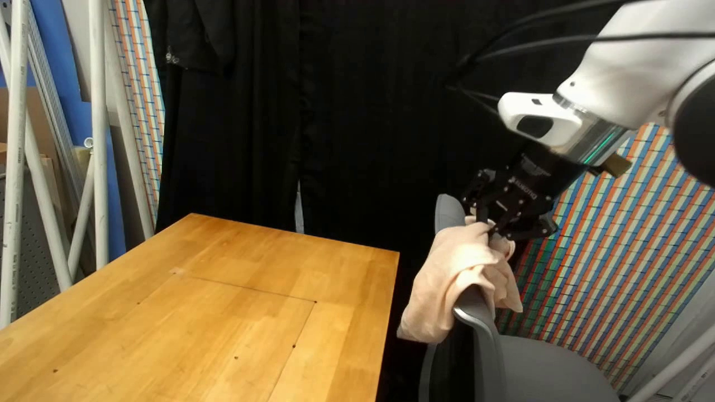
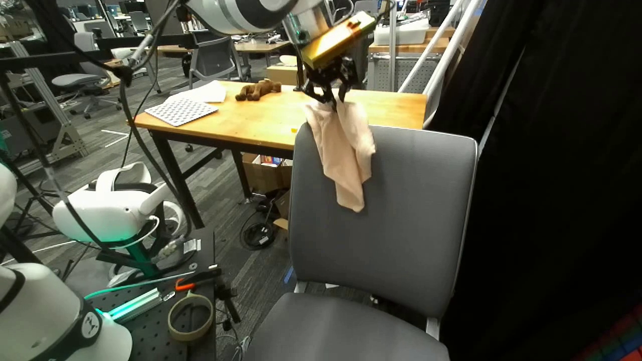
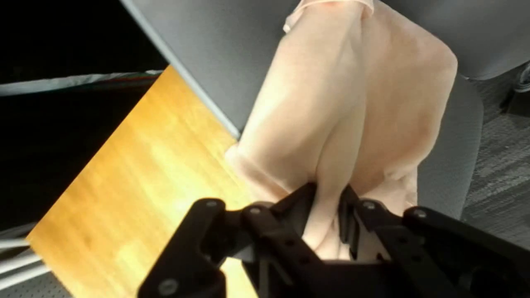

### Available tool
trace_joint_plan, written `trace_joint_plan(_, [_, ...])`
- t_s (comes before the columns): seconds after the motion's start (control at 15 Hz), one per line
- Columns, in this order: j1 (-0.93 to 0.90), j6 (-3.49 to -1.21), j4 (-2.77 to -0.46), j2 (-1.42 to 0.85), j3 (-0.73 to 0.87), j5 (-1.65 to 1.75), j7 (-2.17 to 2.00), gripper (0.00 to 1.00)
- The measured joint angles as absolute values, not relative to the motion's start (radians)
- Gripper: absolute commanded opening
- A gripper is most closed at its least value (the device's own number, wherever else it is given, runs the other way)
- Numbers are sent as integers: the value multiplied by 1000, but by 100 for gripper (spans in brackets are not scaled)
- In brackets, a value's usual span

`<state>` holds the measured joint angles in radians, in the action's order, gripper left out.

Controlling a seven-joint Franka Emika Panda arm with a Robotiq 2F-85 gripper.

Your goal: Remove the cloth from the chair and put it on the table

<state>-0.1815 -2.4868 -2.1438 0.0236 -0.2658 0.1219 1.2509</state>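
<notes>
Bench (image 1: pixel 223 318): honey-coloured wood, planked top, near the grey chair (image 2: pixel 406 215). Around: black curtain (image 1: pixel 357 111), 2 striped panels (image 1: pixel 620 257), grey carpet (image 2: pixel 220 190). In an exterior view, bench carries 1 brown plush toy (image 2: pixel 258 90), 1 dotted white sheet (image 2: pixel 181 111); nearer, 1 white headset (image 2: pixel 115 213), 1 tape roll (image 2: pixel 186 334). Counts: 1 cloth (image 2: pixel 341 150), 1 chair, 1 bench, 1 claw (image 3: pixel 329 203). Cloth hangs over chair back's top edge, both sides; claw pinches a fold between 2 fingers (image 3: pixel 349 215).

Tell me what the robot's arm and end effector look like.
The arm is white and smoothly rounded, with a dark round cap, a silver collar bearing a green stripe, and black cables. The end effector is black and jointed, with pale lettering. A yellowish block is mounted beside the collar.
</notes>
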Motion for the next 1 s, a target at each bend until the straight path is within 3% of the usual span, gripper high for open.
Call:
trace_joint_plan(0.53, [-345, -2335, -2110, 274, -234, -29, 1517, 14])
trace_joint_plan(1.0, [-394, -2228, -2014, 48, -288, 18, 1630, 15])
